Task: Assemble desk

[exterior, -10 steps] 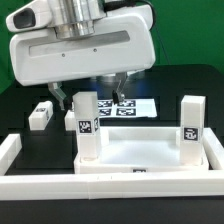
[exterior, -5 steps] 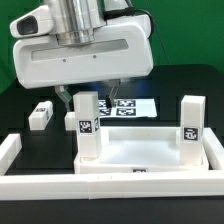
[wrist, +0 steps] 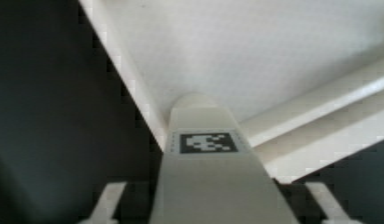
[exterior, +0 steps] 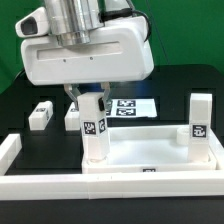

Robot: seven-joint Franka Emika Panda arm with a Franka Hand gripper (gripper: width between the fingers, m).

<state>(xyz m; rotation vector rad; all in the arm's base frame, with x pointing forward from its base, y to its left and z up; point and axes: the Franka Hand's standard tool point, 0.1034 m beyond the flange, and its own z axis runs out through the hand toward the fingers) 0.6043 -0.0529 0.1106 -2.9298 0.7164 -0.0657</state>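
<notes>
The white tray-like tabletop (exterior: 150, 152) lies on the black table with two legs standing upright in it. One leg (exterior: 94, 130) is at its corner on the exterior view's left, the other leg (exterior: 200, 122) at the right. My gripper (exterior: 90, 98) hangs over the left one, a finger on each side of its top. In the wrist view that tagged leg (wrist: 210, 150) runs up between my gripper (wrist: 215, 190). The jaws are closed on it. The tabletop (wrist: 260, 60) lies beyond.
A loose leg (exterior: 40, 115) lies on the table at the exterior view's left, and another tagged leg (exterior: 72, 118) sits just behind the tray's corner. The marker board (exterior: 130, 106) lies behind. Long white border bars (exterior: 100, 190) frame the front and sides.
The fingers have drawn in toward the upright leg from both sides. The tray with its two legs has shifted a little to the exterior view's right.
</notes>
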